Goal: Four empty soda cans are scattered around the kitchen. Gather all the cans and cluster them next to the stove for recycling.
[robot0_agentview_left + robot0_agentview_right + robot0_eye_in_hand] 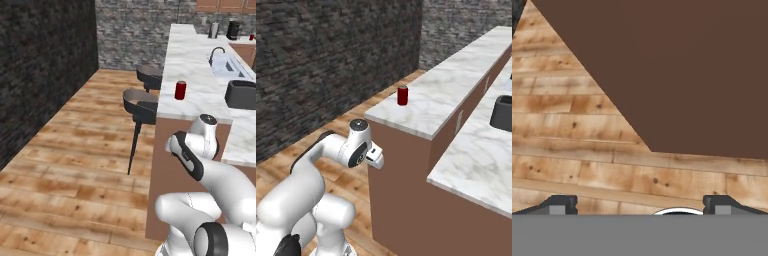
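Note:
One red soda can (180, 90) with a silvery top stands upright near the left edge of the marble island counter (192, 60), and it is also the red can (402, 95) close to the counter's near corner. My gripper (641, 207) hangs low beside the island's brown end panel (677, 65), well below the can. It faces the wooden floor, its fingertips (562, 204) stand wide apart and open, and nothing is between them. My arm's wrist (358, 145) sits just left of that panel. The stove is out of view.
Two dark bar stools (142, 105) (150, 75) stand at the island's left side. A sink (227, 65) and a dark appliance (241, 94) occupy the right counter. A tiny red object (251, 37) sits far back. A dark brick wall (40, 65) borders the open wooden floor.

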